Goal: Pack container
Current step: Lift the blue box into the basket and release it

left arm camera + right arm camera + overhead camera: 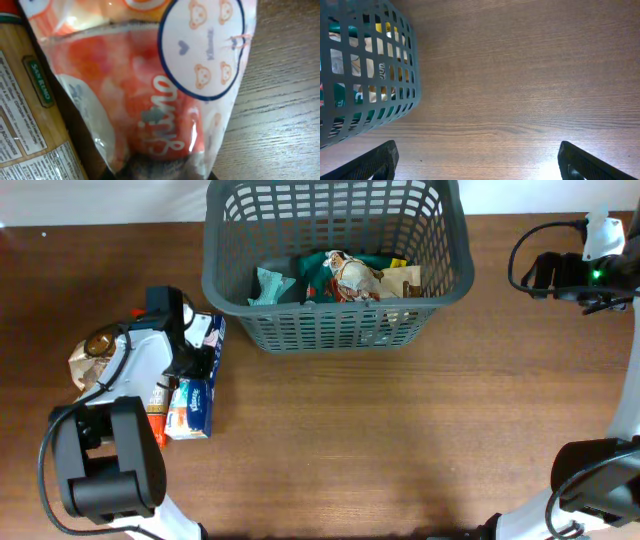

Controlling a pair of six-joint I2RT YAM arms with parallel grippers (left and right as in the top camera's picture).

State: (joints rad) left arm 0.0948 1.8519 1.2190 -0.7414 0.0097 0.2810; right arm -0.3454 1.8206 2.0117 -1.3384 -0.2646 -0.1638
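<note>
The container is a large dark grey lattice basket at the back middle of the table, with several food packets inside. It also shows in the right wrist view at the left. My left gripper is down among loose packets at the table's left. In the left wrist view an orange and white packet fills the frame and its end lies in my left gripper's jaws, which look shut on it. My right gripper is open and empty over bare wood, right of the container.
A tan packet with a green label lies beside the orange one. A blue and white packet and a brown bag lie around the left arm. The right arm sits at the far right edge.
</note>
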